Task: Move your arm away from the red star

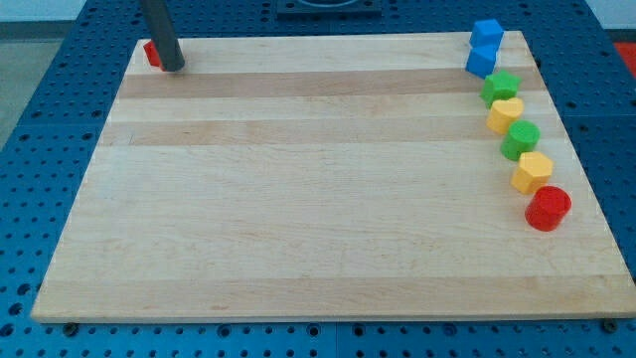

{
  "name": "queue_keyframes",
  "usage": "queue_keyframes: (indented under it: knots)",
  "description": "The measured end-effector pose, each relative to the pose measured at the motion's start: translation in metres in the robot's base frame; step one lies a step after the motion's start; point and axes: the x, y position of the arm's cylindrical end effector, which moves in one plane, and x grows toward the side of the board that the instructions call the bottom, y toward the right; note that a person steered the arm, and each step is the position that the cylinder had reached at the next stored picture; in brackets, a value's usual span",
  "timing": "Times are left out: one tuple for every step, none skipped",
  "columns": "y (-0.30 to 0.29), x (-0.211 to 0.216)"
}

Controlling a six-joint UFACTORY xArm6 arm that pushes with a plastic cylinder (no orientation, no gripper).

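A red block [151, 54], mostly hidden behind my rod, sits at the board's top left corner; its shape cannot be made out. My tip [173, 68] rests on the board right beside it, on its right side, touching or nearly touching. The dark rod rises from there out of the view's top.
Down the wooden board's [298, 199] right edge runs a curved line of blocks: two blue blocks [484, 47], a green one [501, 86], a yellow one [505, 113], a green one [520, 138], a yellow one [533, 171] and a red cylinder [548, 208]. Blue perforated table surrounds the board.
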Motion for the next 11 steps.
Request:
queue_keyframes:
  knots:
    - [0.000,-0.005]
    - [0.000,-0.009]
    - [0.021,0.036]
    - [0.081,0.117]
    - [0.133,0.164]
    - [0.133,0.164]
    - [0.136,0.169]
    - [0.149,0.186]
    - [0.177,0.224]
    - [0.236,0.275]
    - [0.328,0.327]
